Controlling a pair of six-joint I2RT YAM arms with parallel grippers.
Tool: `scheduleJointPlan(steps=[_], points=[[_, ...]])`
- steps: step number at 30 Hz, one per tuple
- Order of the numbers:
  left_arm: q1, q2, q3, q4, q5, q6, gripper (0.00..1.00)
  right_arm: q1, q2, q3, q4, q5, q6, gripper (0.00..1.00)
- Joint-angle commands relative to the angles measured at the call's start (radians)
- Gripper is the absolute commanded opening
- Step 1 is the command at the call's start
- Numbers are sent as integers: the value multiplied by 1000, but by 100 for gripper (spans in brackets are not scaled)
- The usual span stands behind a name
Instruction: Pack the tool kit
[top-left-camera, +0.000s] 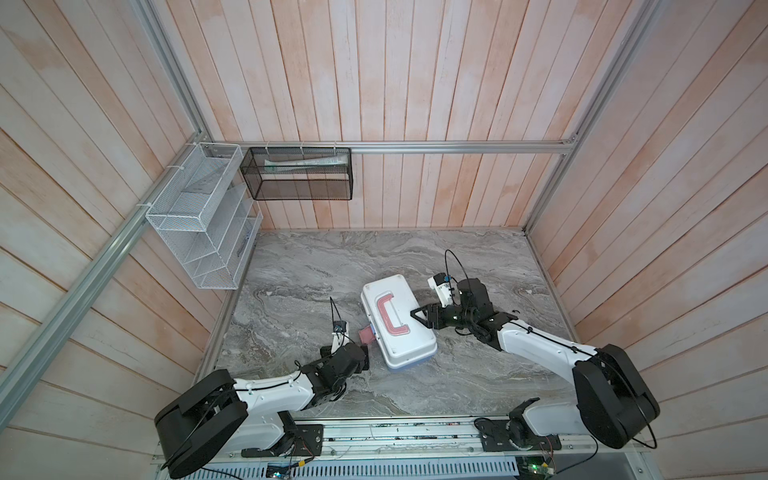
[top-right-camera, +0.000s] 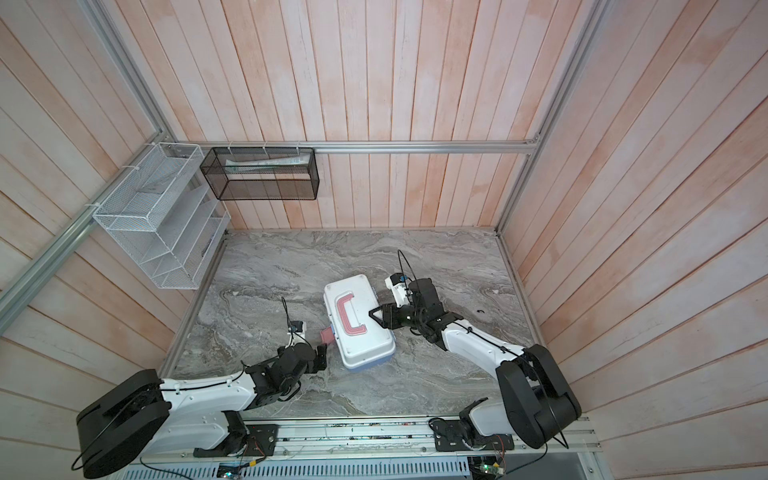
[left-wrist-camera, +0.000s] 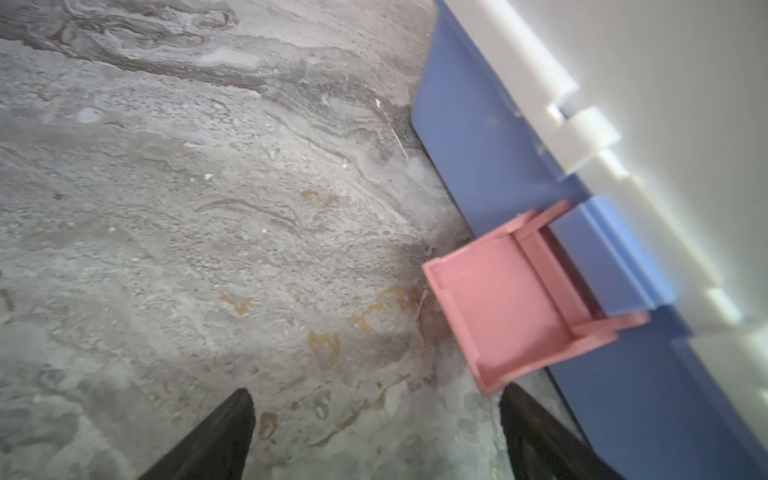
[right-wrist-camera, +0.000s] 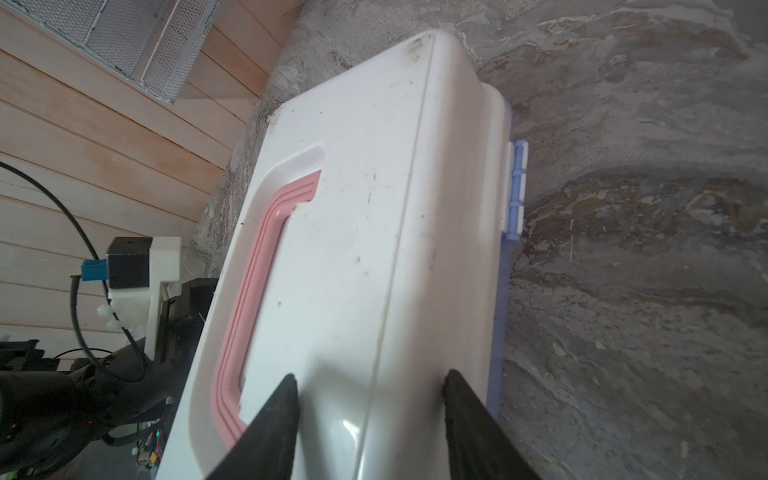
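Now: left gripper spread wide, just beside pink latch; right gripper half-spread over white lid, clasping nothing.

I work on a grey marbled surface, walled on three sides by pale pinkish wooden planks edged with aluminium rails. At ten o'clock a white wire mesh rack hangs on the side wall. At eleven o'clock, just beside it, a black mesh basket hangs from the rear rail in soft, even light.
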Motion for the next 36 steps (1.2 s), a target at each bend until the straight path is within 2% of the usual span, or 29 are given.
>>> scheduleJointPlan(steps=[1,4,6,12,17,23,30,36], points=[[14,-59,-19,54,7,48,94,26,-13,-10,-56,-36,-1,53],[34,-116,-34,99,43,81,95,25,-14,-6,-62,-37,-6,53],[54,-140,-40,127,106,103,96,25,-16,-1,-65,-40,-9,53],[54,-194,-21,-47,194,63,96,24,-27,-1,-65,-38,-12,52],[4,-206,-43,-36,229,85,96,26,-21,-15,-45,-43,-3,52],[-13,-71,-1,67,236,168,96,25,-25,-22,-44,-40,0,52],[-15,151,94,67,128,180,96,25,-24,-14,-53,-36,-3,53],[-12,216,101,126,52,170,96,24,-19,-22,-44,-37,11,53]])
